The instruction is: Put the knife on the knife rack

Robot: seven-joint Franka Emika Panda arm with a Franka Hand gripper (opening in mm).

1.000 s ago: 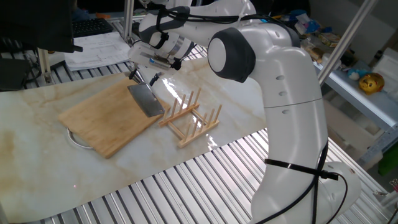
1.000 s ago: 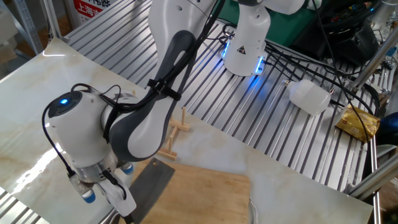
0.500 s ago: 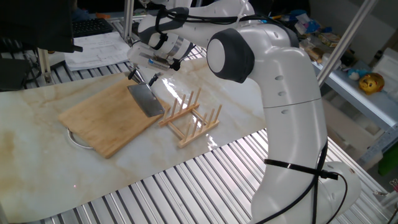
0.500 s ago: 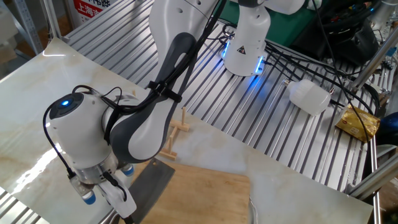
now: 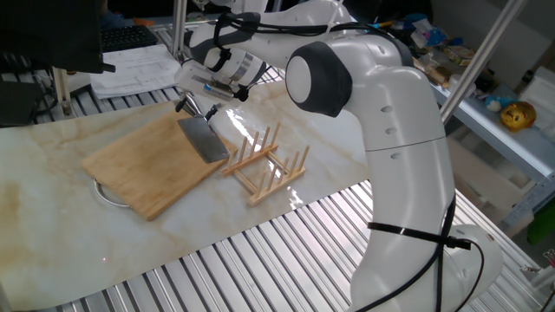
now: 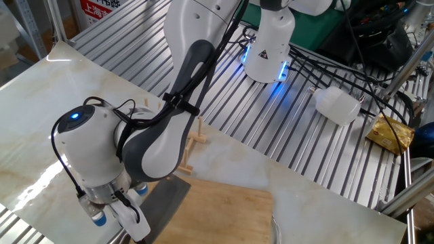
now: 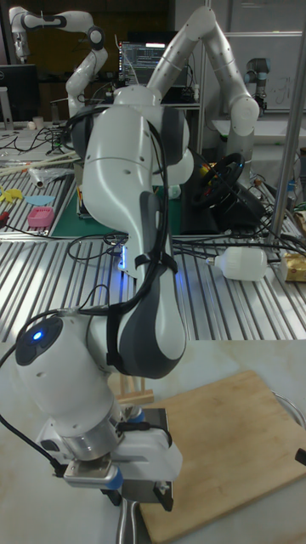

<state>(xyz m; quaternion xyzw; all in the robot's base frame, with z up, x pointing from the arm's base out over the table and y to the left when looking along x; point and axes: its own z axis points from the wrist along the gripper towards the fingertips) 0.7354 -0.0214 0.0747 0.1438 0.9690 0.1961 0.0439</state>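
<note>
The knife (image 5: 205, 139) lies flat on a bamboo cutting board (image 5: 147, 165), broad grey blade toward the knife rack (image 5: 267, 166). Its silver handle end sits under my gripper (image 5: 198, 108), which is low over the board's far edge. The fingers stand apart on either side of the handle. In the other fixed view the blade (image 6: 165, 202) shows beside the gripper (image 6: 125, 227), and the arm hides part of the rack (image 6: 191, 145). In the tall fixed view the gripper (image 7: 127, 495) is at the board's (image 7: 234, 459) near corner, and only a little of the rack (image 7: 132, 393) shows.
A round metal rim (image 5: 106, 194) peeks from under the board's left corner. The marble-look tabletop (image 5: 52, 217) rests on ribbed metal slats (image 5: 286, 251). Papers (image 5: 130, 69) lie behind the table. A white light bulb and a yellow packet (image 6: 392, 133) lie beyond the far side.
The gripper and wrist have barely moved. The knife blade lies where it was.
</note>
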